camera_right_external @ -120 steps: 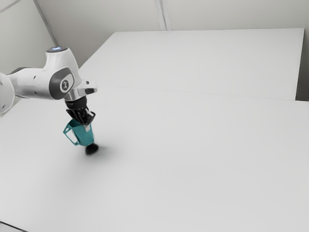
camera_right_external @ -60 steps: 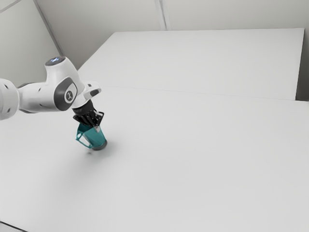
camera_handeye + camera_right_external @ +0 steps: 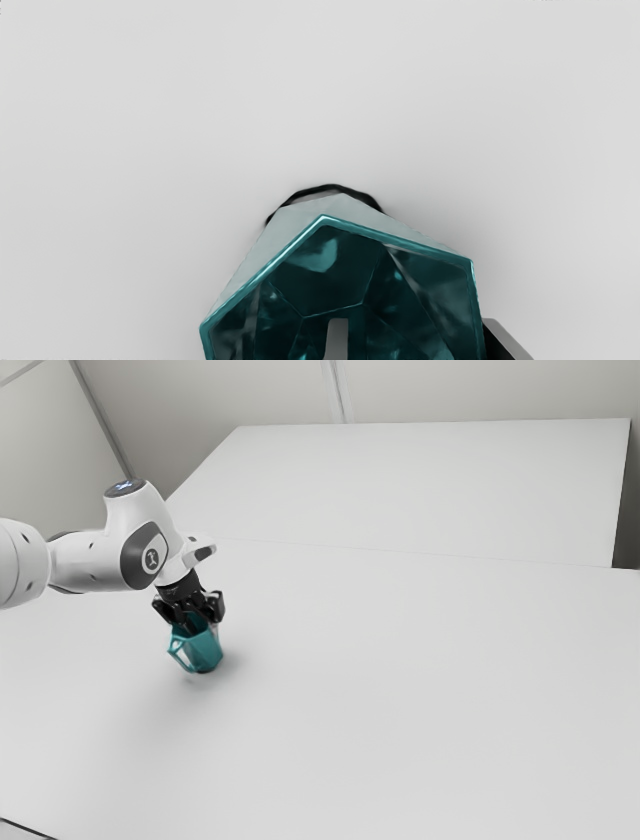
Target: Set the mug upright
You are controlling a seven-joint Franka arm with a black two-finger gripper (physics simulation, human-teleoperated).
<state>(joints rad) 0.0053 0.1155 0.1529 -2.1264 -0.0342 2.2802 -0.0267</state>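
Currently, the two-finger gripper is straddling, unclenched, the wall of the faceted teal mug, which is sitting nearly upright at the exterior view's left

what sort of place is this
Probably a robotics lab or test room, rendered in simulation: a white jointed robot arm reaches over a wide, plain white table, with bare pale walls behind.

- Glossy white arm, all smooth, bulging casings
- Small dark spots dotted along it
- Dark grey oval panel with a pale round emblem
- Dark round cap, bluish-white glow on it
- Black, angular gripper, grey on its fingers
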